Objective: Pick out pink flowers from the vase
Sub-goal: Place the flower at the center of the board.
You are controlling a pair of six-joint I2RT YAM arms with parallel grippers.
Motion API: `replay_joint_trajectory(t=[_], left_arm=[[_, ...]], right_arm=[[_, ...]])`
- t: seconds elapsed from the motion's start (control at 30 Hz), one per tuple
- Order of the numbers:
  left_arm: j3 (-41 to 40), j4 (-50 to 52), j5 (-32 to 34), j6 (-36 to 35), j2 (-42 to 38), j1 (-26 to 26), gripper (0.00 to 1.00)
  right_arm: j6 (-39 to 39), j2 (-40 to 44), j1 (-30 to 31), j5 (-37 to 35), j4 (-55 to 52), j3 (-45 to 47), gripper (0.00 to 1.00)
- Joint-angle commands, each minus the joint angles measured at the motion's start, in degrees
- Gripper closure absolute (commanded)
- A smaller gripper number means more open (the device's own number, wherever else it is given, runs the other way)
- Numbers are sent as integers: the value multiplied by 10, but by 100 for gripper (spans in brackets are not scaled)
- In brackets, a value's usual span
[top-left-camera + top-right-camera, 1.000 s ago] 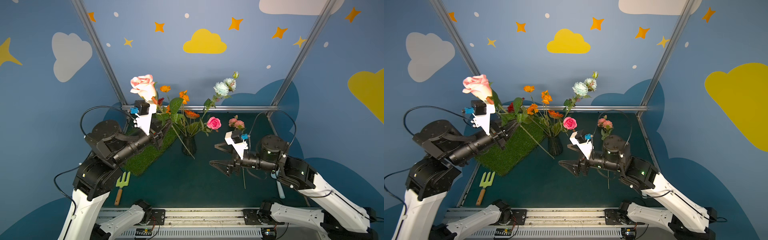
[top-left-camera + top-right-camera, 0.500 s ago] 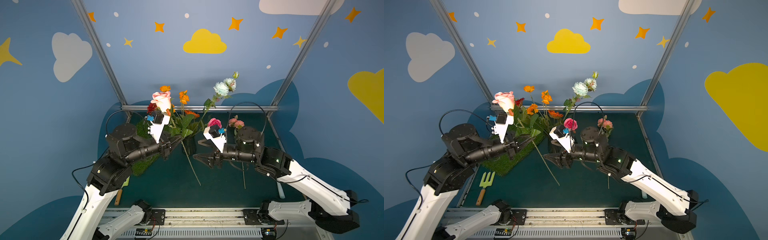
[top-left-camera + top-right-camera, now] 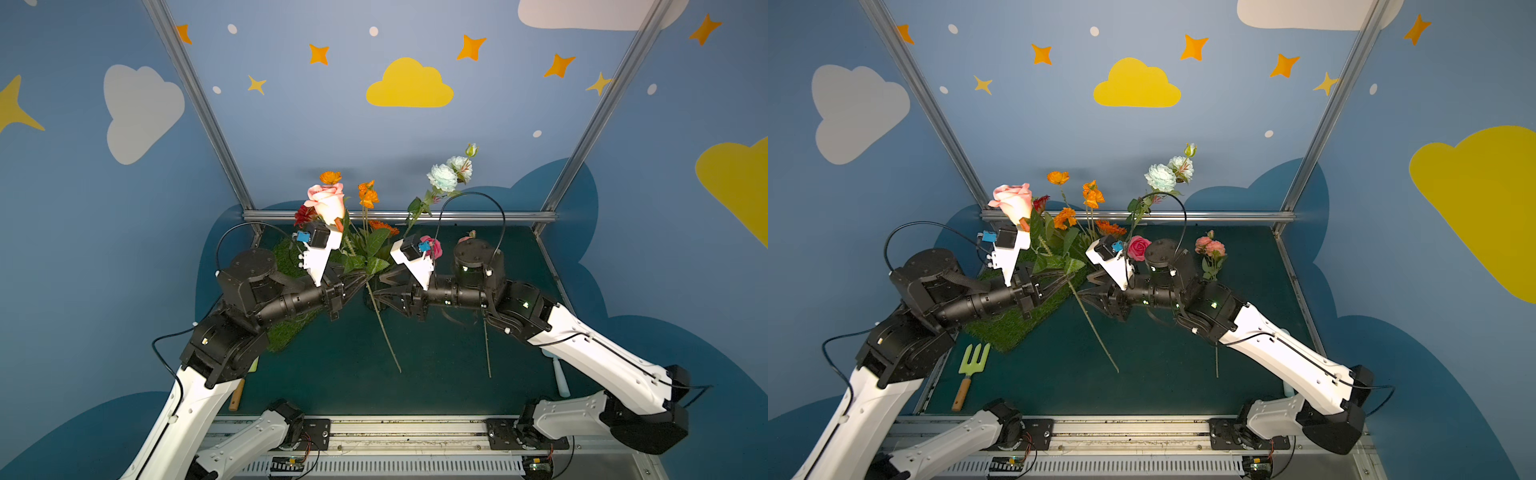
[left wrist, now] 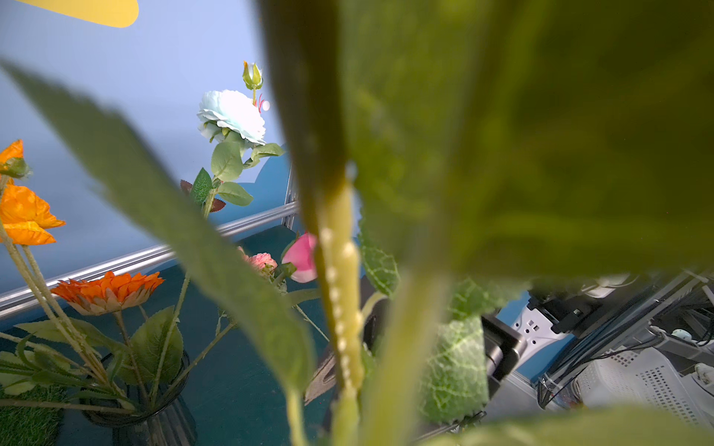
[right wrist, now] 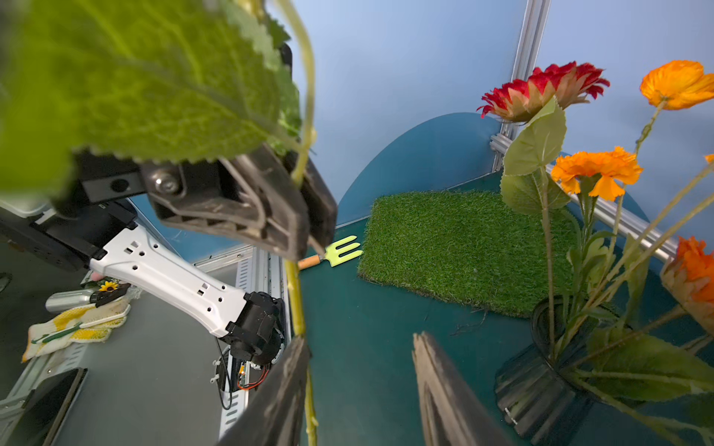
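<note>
The left hand point(image 5: 309, 216) is clenched on the stem of the pale pink rose point(image 3: 326, 203). It holds the rose slanted just beside the vase point(image 5: 541, 386), bloom high and stem running down toward the worktop point(image 3: 436, 374). The right hand point(image 5: 359, 386) is released, its fingers point(image 5: 444, 390) either side of that stem below the left hand's grip. Orange flowers point(image 5: 595, 170) stand in the vase.

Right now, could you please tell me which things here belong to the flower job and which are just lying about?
Job: pale pink rose, hot-pink rose, peach-pink blooms, vase, left gripper, right gripper.
Not the job: garden fork, grass mat, orange flowers, red flower, white-bluish blooms.
</note>
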State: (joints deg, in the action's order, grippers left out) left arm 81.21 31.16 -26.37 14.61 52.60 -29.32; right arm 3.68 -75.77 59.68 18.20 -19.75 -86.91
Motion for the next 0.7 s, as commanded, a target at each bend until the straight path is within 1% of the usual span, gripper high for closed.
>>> replay_joint_trajectory(t=[0.0, 0.23, 0.27, 0.4, 0.47, 0.53, 0.57, 0.67], left_arm=[[-5, -20, -10, 2, 2, -5, 98], [-7, -37, -6, 4, 4, -7, 97], [-7, -38, -5, 4, 5, -8, 98], [-4, -37, -4, 2, 7, -10, 98], [-2, -33, -2, 0, 8, -10, 98], [-1, -32, -2, -1, 10, -11, 97], [0, -30, -2, -3, 11, -11, 98], [-3, -29, 0, -7, 11, -13, 98]], right_arm=[[9, -7, -2, 19, 29, -17, 60], [24, -18, -2, 37, 42, -18, 62], [24, -19, -2, 36, 42, -19, 63], [23, -16, -2, 30, 40, -18, 75], [22, -14, -2, 27, 37, -18, 77], [20, -12, -2, 22, 35, -18, 78], [18, -11, -2, 20, 32, -18, 80], [16, -5, -3, 15, 27, -18, 96]])
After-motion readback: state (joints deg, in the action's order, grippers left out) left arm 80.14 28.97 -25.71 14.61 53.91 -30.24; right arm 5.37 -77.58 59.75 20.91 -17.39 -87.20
